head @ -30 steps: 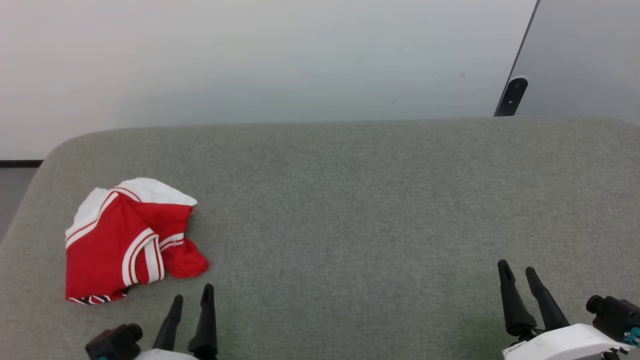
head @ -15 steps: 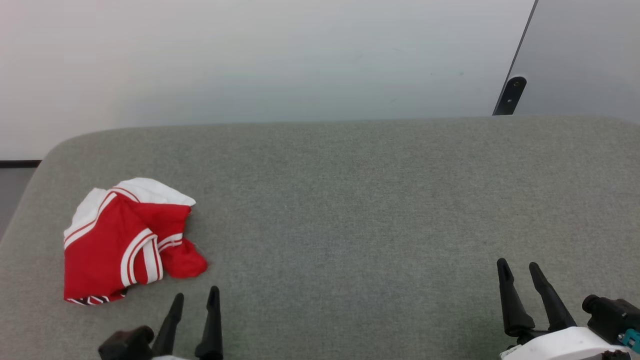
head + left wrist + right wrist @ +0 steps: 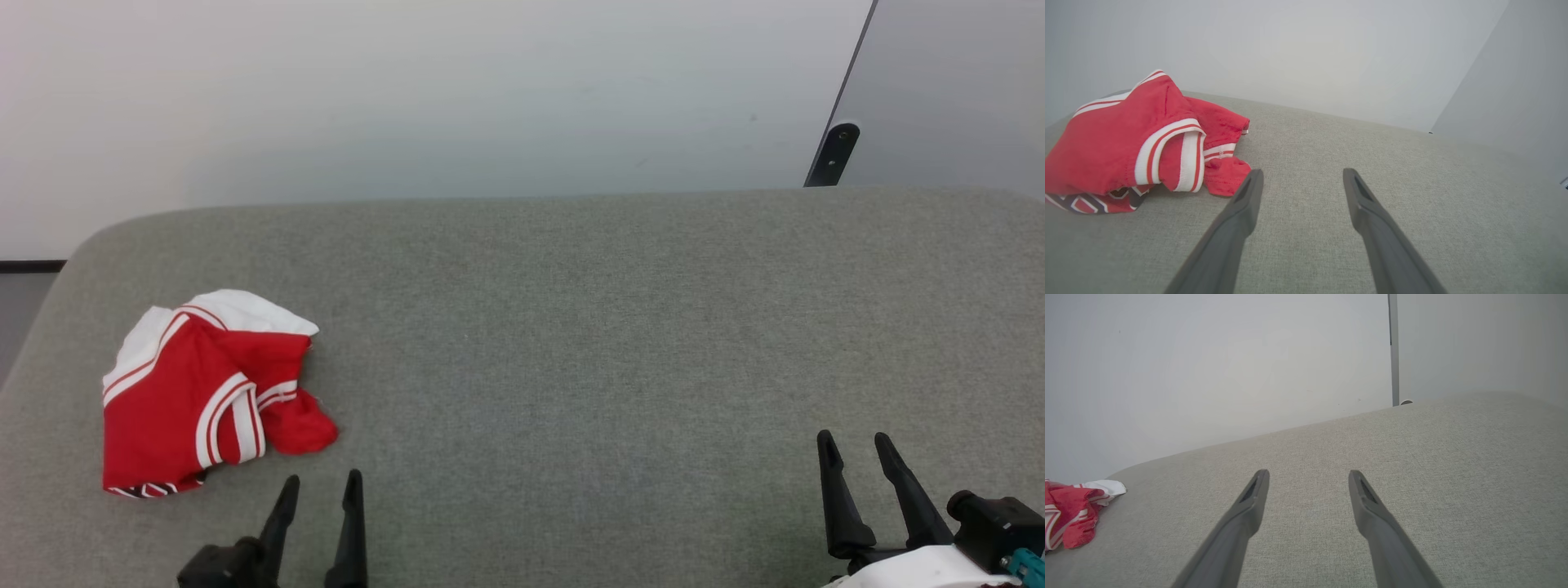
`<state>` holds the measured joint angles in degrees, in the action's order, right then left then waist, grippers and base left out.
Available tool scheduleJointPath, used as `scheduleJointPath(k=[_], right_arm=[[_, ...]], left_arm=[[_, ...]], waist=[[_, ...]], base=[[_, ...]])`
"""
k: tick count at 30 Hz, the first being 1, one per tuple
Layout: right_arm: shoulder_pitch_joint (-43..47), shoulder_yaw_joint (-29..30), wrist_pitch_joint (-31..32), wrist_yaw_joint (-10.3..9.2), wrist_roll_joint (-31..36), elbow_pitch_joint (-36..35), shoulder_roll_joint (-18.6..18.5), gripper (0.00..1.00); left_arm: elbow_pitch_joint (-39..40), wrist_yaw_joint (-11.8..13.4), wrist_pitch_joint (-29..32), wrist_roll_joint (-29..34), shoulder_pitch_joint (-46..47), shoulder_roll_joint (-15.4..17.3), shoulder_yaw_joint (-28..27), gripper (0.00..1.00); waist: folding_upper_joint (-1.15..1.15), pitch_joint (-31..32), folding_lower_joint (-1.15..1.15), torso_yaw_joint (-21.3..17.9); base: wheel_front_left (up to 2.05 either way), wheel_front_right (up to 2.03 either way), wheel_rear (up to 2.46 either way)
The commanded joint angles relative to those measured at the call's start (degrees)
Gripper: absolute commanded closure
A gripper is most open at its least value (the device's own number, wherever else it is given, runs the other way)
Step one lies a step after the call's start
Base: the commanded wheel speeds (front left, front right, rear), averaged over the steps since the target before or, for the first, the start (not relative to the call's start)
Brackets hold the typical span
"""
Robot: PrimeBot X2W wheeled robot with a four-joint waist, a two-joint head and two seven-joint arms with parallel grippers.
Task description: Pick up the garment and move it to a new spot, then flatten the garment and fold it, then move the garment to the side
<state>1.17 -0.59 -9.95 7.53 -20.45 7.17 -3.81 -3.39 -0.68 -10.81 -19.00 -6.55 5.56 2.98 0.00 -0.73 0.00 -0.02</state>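
1. The garment [image 3: 204, 392] lies crumpled in a heap on the left part of the grey cushion [image 3: 571, 343], close to its left edge and toward the near side.
2. Red cloth is uppermost. A white sleeve shows along the far edge, white-and-red striped bands cross the middle, and a dark-patterned strip peeks out at the near edge.
3. The left gripper [image 3: 322, 478] sits at the near edge, just right of the garment's near right corner, with its fingers pointing to the far side. Its jaws stand moderately apart with nothing between them. In the left wrist view one fingertip is close beside a red fold, and it is not gripping it.
4. The right gripper [image 3: 853, 438] is at the near right, well apart from the garment, over bare cushion. Its jaws are likewise spread and empty.
5. Beyond the cushion rises a pale wall [image 3: 408, 98]. At the far right is a grey panel [image 3: 963, 90] with a dark bracket [image 3: 833, 155] at its lower edge.
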Motion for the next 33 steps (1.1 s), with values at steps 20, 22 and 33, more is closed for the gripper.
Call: scheduleJointPath(k=[20, 22, 33], right_arm=[[-1.1, -0.4, -3.6, -0.07, 6.2, 2.2, -2.3, 0.0], [-0.9, -0.3, -3.8, -0.07, 6.7, 2.0, -2.3, 0.0], [0.5, -0.8, -5.0, -0.08, 10.3, 1.1, -1.8, 0.0]], left_arm=[[1.6, -1.2, -2.7, 9.0, -2.5, -0.6, -0.2, 0.0], [1.7, -1.4, -3.0, 9.9, -2.7, -0.7, -0.3, 0.0], [2.7, -2.9, -4.1, 14.0, -3.3, -1.1, -0.9, 0.0]], waist=[[0.0, 0.4, 0.0, 0.2], [0.0, 0.4, 0.0, 0.2], [0.0, 0.5, 0.0, 0.1]], base=[[0.0, 0.0, 0.0], [0.0, 0.0, 0.0], [0.0, 0.0, 0.0]])
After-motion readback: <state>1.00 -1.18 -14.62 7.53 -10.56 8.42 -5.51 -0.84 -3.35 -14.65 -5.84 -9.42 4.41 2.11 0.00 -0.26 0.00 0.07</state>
